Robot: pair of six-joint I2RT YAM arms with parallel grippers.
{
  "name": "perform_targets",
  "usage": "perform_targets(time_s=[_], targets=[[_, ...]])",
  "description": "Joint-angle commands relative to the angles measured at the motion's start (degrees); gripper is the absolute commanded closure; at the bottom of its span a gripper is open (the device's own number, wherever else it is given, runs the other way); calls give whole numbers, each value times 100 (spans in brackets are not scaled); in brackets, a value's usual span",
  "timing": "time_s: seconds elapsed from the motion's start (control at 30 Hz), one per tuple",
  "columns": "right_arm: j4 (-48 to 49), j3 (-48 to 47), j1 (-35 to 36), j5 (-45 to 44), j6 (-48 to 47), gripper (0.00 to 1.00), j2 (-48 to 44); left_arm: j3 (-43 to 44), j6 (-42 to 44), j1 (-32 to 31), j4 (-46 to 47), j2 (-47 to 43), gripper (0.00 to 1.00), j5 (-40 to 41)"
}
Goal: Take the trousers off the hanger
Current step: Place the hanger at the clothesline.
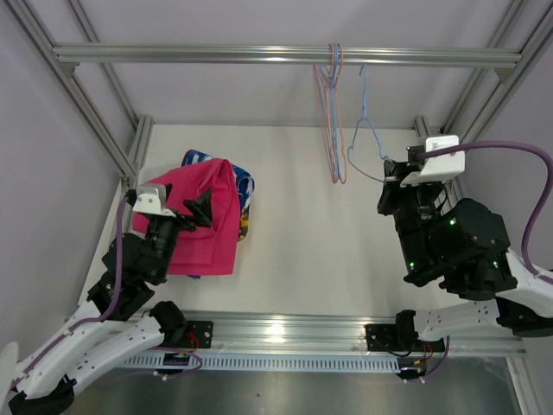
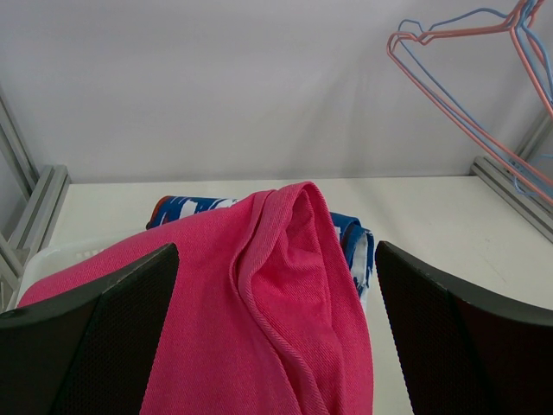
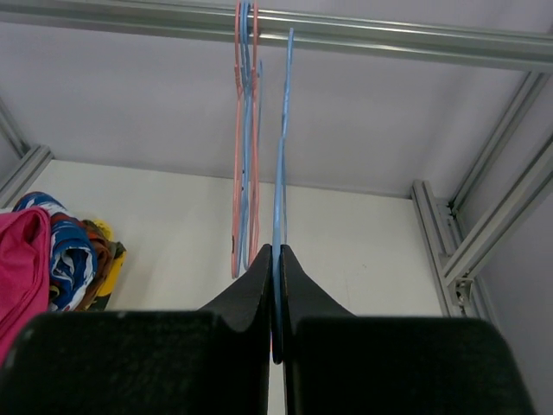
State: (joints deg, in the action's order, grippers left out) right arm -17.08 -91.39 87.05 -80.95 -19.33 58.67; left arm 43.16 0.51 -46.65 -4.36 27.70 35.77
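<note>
The trousers lie in a heap at the left of the table, with the plain magenta pink pair (image 1: 203, 229) on top. The blue-red-white patterned pair (image 1: 245, 185) pokes out beneath it. My left gripper (image 1: 200, 210) hovers over the heap, open; its fingers (image 2: 112, 346) flank a fold of the pink cloth (image 2: 268, 320) without pinching it. My right gripper (image 3: 276, 259) is shut on the wire of a bare blue hanger (image 3: 281, 156) held free of the rail; this hanger (image 1: 367, 130) carries no cloth. The right wrist view catches the pink (image 3: 22, 259), patterned (image 3: 69, 251) and yellowish (image 3: 111, 264) cloth at far left.
Bare pink and blue hangers (image 1: 331, 121) hang together on the aluminium rail (image 1: 216, 55), just left of the held one. Frame posts stand at the back corners (image 1: 138, 147) (image 1: 422, 125). A metal rail (image 1: 285, 333) runs along the near edge.
</note>
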Motion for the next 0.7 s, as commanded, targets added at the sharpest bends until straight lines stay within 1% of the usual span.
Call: perform_targets(time_s=[0.0,0.2,0.27,0.5,0.63,0.67], targets=[[1013,-238,49,-158,-914,100,74,8,89,-37,155,33,1,-52],[1725,-291,32,52,-1590,100,197,-27,116,-37,199,16,1,0],[1972,-309,-12,166,-1670,100,214,-27,124,-37,199,16,1,0],[1954,-282,-451,632,-1521,100,302,-27,116,-37,190,-2,1,-8],[1735,-282,-899,948,-1136,100,311,-9,116,-28,181,-11,1,-17],[1534,-274,-969,1010,-1065,100,311,-18,107,-37,190,-19,1,-17]])
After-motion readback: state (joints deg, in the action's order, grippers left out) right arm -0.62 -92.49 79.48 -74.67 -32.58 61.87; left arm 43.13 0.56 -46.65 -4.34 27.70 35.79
